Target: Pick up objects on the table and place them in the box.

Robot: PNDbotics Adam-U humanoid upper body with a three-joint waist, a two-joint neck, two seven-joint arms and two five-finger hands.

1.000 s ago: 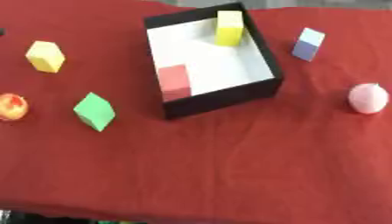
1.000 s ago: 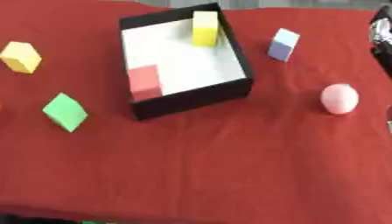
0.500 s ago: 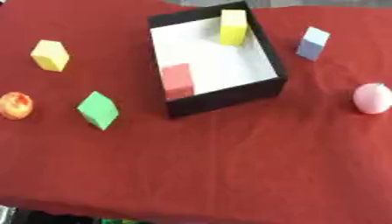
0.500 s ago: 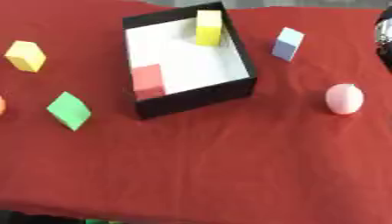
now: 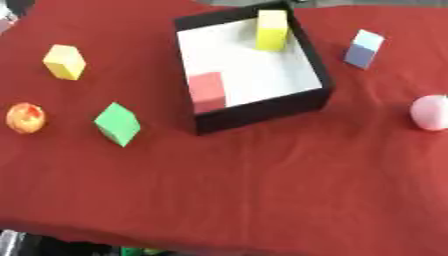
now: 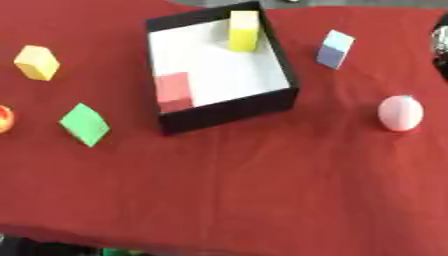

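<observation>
Boxed already are two blocks: inside the black open-topped box with a white floor point(image 5: 255, 112) a tall yellow block point(image 5: 272, 30) stands against the far wall, and a red block point(image 5: 207, 91) sits against the near wall toward the left corner. Neither robot hand can be made out; at the right edge of the right eye view a dark, silver-flecked shape point(image 6: 440, 44) intrudes near the top, but whether it is a hand, and how any fingers stand, cannot be told.

A pale blue cube point(image 6: 334, 49) rests on the red cloth point(image 5: 262, 190) just right of the box, apart from its wall. Nearer the camera and farther right lies a pink egg-shaped ball point(image 6: 401, 113), well apart from the box.

Left of the box, a green block point(image 5: 116, 123) stands tilted on a corner, near the box's near-left corner without touching it. Farther left, a yellow block point(image 5: 65, 61) sits toward the far side, and a small orange-and-red round thing point(image 5: 25, 117) lies close to the left edge, beside the green block.
</observation>
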